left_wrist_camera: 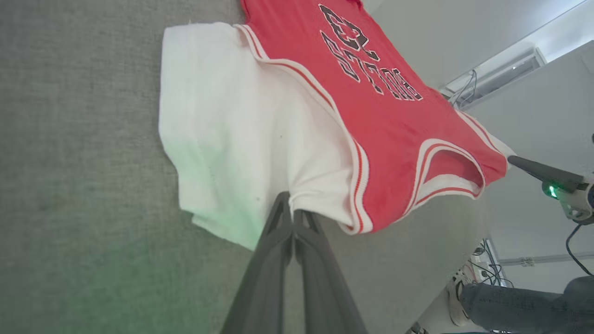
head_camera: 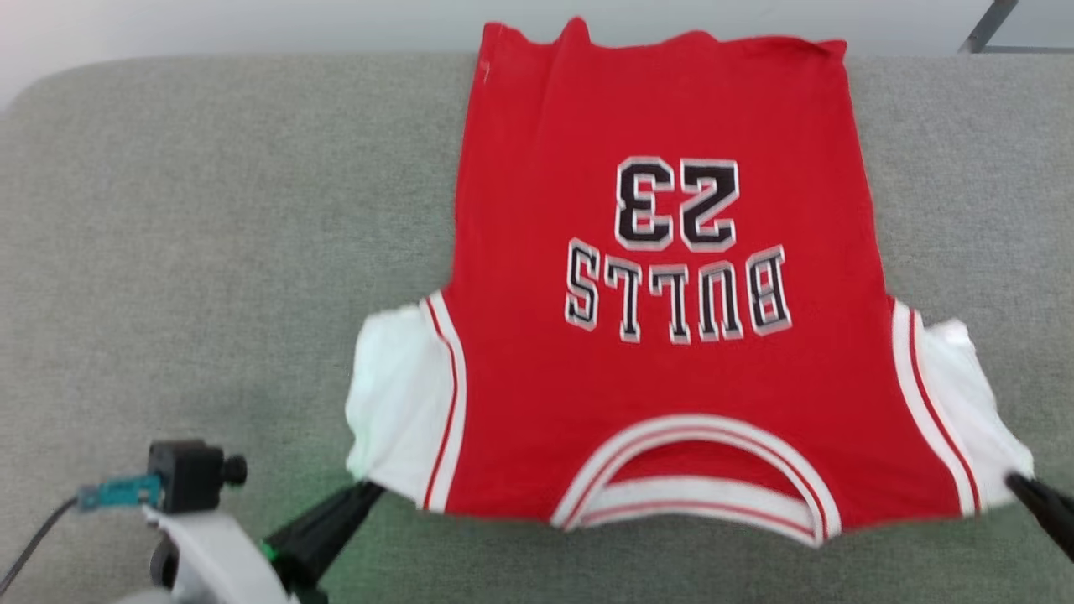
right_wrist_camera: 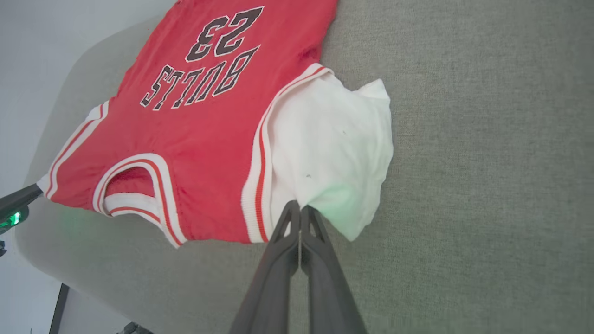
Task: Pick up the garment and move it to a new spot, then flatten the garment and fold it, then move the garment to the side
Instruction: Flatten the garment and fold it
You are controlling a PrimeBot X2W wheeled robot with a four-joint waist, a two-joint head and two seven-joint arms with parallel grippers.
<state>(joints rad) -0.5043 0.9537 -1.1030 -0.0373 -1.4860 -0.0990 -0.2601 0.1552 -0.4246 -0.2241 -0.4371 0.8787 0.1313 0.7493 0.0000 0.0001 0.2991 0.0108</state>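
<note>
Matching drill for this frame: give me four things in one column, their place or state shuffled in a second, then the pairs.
Things:
1. left gripper
2. right gripper
3. collar of the garment
4. hem

Place or state:
A. at the far edge of the table
B. shut on the right-hand white sleeve
C. nearest the robot, between the sleeves
D. shut on the left-hand white sleeve

Pairs: 1-D; 2-B; 3-C; 4-A
</note>
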